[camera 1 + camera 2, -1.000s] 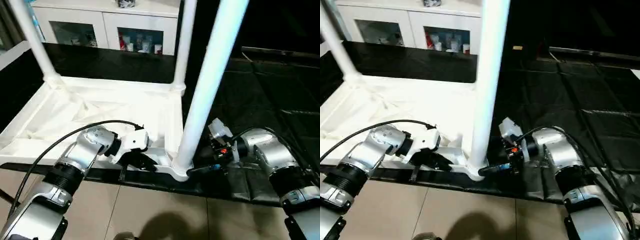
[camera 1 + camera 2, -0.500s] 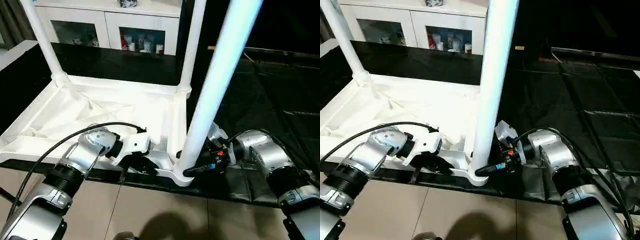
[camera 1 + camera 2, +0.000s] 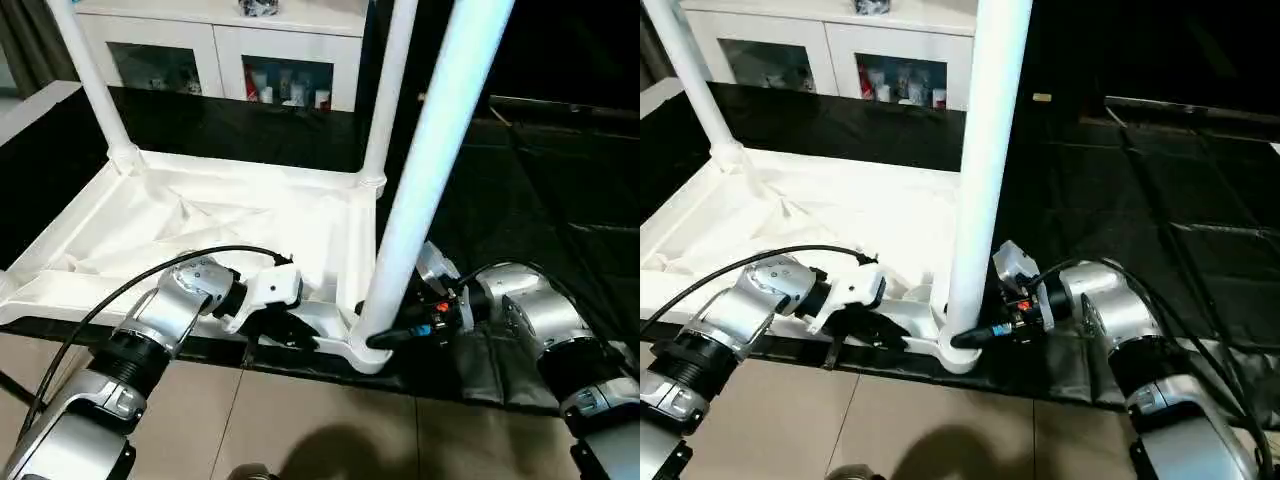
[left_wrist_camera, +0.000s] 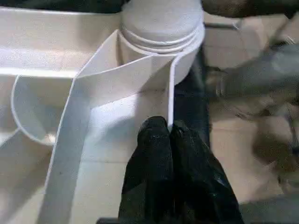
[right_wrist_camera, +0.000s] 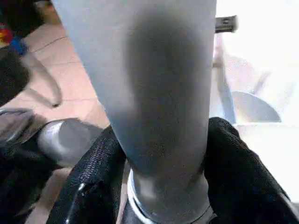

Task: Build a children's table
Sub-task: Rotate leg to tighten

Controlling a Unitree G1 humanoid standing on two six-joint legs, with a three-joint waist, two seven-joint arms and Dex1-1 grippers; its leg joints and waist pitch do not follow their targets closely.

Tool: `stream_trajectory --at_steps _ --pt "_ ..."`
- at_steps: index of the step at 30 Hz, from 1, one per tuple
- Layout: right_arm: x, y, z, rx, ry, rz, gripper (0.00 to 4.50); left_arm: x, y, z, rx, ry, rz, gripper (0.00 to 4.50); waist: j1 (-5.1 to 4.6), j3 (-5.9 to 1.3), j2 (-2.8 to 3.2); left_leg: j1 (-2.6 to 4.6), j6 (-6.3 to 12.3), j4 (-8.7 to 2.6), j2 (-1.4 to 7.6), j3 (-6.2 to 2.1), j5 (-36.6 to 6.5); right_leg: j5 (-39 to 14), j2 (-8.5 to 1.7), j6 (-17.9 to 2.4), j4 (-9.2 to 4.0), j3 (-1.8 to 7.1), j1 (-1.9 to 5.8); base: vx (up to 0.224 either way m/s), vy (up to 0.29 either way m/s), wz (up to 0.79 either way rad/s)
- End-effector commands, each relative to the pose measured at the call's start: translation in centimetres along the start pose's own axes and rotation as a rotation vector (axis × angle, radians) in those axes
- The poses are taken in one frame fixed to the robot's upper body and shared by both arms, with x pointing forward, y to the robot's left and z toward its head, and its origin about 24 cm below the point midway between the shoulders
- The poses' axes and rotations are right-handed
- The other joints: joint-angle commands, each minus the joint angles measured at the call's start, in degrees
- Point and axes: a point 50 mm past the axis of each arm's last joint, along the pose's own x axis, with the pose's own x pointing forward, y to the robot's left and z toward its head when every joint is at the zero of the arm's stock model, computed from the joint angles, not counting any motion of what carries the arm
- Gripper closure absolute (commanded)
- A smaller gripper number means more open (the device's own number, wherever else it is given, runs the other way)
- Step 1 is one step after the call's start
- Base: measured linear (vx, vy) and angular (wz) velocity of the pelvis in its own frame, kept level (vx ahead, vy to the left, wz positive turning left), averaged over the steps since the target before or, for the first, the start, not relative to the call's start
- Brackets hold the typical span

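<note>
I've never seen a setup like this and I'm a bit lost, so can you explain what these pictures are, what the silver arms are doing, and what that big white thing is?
The silver arms belong to a humanoid robot that is putting together a children's table. Two pictures come from cameras on its head, looking down over its forearms. The other two come from a camera on each wrist, looking along that gripper's black fingers.

The big white thing is the table top, lying upside down on a black mat, so its legs point up. Three legs stand in corner sockets.

The right gripper has a finger on each side of the nearest leg, just above its socket. The left gripper is shut, its fingers pinching a thin rib of the top beside that same socket.

Behind stands a white cabinet with glass doors.
</note>
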Motion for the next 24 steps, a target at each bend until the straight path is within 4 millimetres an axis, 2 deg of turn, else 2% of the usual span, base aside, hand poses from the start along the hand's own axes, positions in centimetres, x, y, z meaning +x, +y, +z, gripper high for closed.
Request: stream_trajectory --at_steps 1,2,3,4,5,6,8,9,10,11,12,15,18,24 --pt "2.3 -0.8 0.0 0.059 -0.028 -0.124 2.42 1.7 1.0 1.1 -0.067 -0.056 0.086 4.50 -0.44 -3.17 0.05 0.92 1.89 -4.10 3.48 -1.34 -12.5 -23.3 -6.41 -6.5 -5.90 3.85 2.56 0.000 0.000 0.00" --pt "2.7 -1.0 0.1 0.071 -0.029 -0.157 2.44 1.8 1.2 1.3 -0.089 -0.067 0.109 4.50 -0.83 -2.76 0.10 1.44 1.11 -4.08 3.09 -1.39 -15.0 -29.2 -6.46 -4.9 -6.80 3.52 2.31 0.000 0.000 0.00" --pt "2.7 -1.0 0.1 0.071 -0.029 -0.157 2.46 1.8 1.2 1.3 -0.089 -0.067 0.109 4.50 -1.34 -2.55 -0.14 1.53 0.51 -4.03 2.70 -1.57 -16.3 -34.0 -6.66 -2.9 -7.44 3.11 2.57 0.000 0.000 0.00" --pt "3.5 -1.5 0.2 0.092 -0.033 -0.220 2.47 2.2 1.6 1.7 -0.134 -0.085 0.150 4.50 -1.60 -2.54 -0.10 1.62 0.29 -4.05 2.74 -1.76 -16.9 -35.8 -6.85 -2.1 -7.70 2.99 2.64 0.000 0.000 0.00" --pt "3.8 -1.6 0.4 0.104 -0.036 -0.248 2.47 2.3 1.8 1.8 -0.151 -0.090 0.168 4.50 -2.50 -2.61 -0.01 1.61 -0.18 -4.17 2.75 -2.08 -18.0 -37.1 -6.76 -0.8 -8.05 2.60 2.73 0.000 0.000 0.00" --pt "4.5 -2.0 0.6 0.120 -0.043 -0.297 2.48 2.5 2.2 2.0 -0.175 -0.097 0.204 4.50 -2.77 -2.72 0.03 1.56 -0.27 -4.30 2.86 -2.23 -18.2 -36.4 -6.78 -0.8 -7.97 2.51 2.85 0.000 0.000 0.00" --pt "4.9 -2.2 0.7 0.130 -0.046 -0.329 2.50 2.6 2.4 2.1 -0.190 -0.101 0.228 4.50 -3.68 -3.00 0.12 1.03 -0.07 -4.68 3.12 -2.54 -17.8 -32.6 -6.73 -1.4 -7.70 2.43 3.38 0.000 0.000 0.00" --pt "5.8 -2.6 0.9 0.149 -0.049 -0.391 2.50 2.7 2.9 2.3 -0.225 -0.107 0.290 4.50 -4.02 -3.06 -0.03 0.90 0.30 -4.77 3.19 -2.52 -17.3 -30.5 -6.77 -2.1 -7.63 2.47 3.39 0.000 0.000 0.00" --pt "6.2 -2.8 0.9 0.160 -0.046 -0.430 2.50 2.8 3.2 2.4 -0.244 -0.108 0.319 4.50 -4.18 -2.94 0.07 0.98 0.18 -4.81 3.24 -2.54 -17.4 -30.0 -6.76 -2.5 -7.49 2.49 3.24 0.000 0.000 0.00" --pt "6.7 -3.1 0.9 0.169 -0.042 -0.476 2.50 2.8 3.5 2.5 -0.268 -0.108 0.363 4.50 -4.49 -2.98 0.05 1.56 0.25 -4.54 2.95 -2.31 -17.8 -29.8 -6.89 -3.6 -7.65 2.61 2.85 0.000 0.000 0.00" --pt "7.0 -3.3 0.9 0.179 -0.039 -0.525 2.51 2.9 3.7 2.5 -0.288 -0.108 0.396 4.50 -4.59 -2.95 0.06 1.48 0.36 -4.57 2.94 -2.26 -17.4 -29.4 -6.85 -3.9 -7.63 2.71 2.89 0.000 0.000 0.00" --pt "7.8 -3.9 0.9 0.206 -0.033 -0.643 2.54 3.1 4.2 2.7 -0.329 -0.114 0.481 4.50 -4.71 -2.94 0.29 1.62 0.14 -4.73 3.19 -2.20 -16.9 -26.8 -6.80 -5.2 -7.30 3.05 2.63 0.000 0.000 0.00" --pt "8.3 -4.2 1.0 0.237 -0.034 -0.715 2.55 3.1 4.6 2.9 -0.353 -0.127 0.543 4.50 -4.54 -3.12 0.25 1.54 0.53 -4.77 3.23 -2.05 -15.7 -23.8 -6.83 -6.1 -6.97 3.37 2.82 0.000 0.000 0.00" --pt "8.8 -4.2 1.5 0.223 -0.056 -0.720 2.55 3.4 5.0 3.5 -0.362 -0.149 0.565 4.50 -4.01 -3.40 0.19 1.38 1.79 -4.65 3.17 -1.60 -12.1 -18.2 -6.74 -7.8 -6.25 4.08 2.89 0.000 0.000 0.00"
